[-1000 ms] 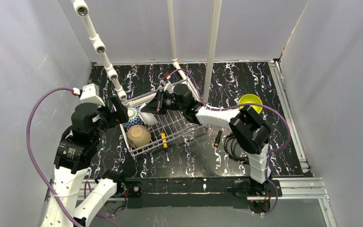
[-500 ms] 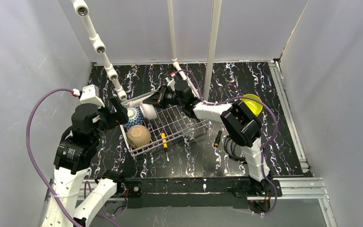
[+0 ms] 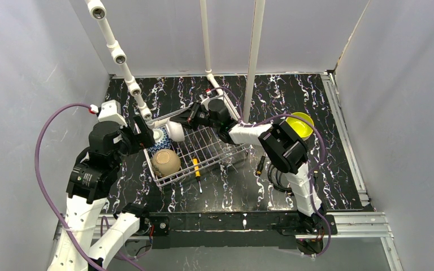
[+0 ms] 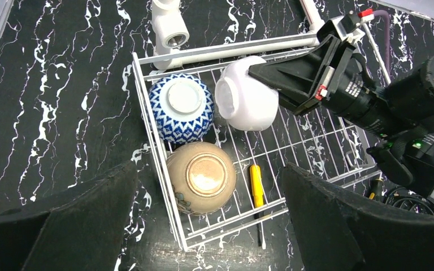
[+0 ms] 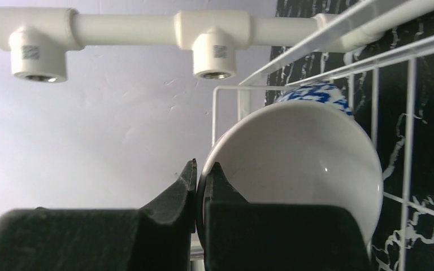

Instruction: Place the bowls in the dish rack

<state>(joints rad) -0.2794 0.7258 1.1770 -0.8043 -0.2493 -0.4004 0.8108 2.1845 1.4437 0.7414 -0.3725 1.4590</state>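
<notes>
Pinching the white bowl [image 4: 247,104] by its rim, the right gripper [image 4: 253,70] may let it swing into the blue-white bowl [image 4: 181,109]; the left gripper [image 3: 143,133] hangs spread.

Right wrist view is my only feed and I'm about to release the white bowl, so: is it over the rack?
Observer: Yes. The white bowl, tilted on its side in the right claw, is within the rack, at its far end.
Operator: Anything else in there?
Observer: An upturned tan bowl sits nearer, with a screwdriver beside it under the grid.
Operator: Where's the left claw?
Observer: The left claw is open, hovering by the rack's left edge.
</notes>
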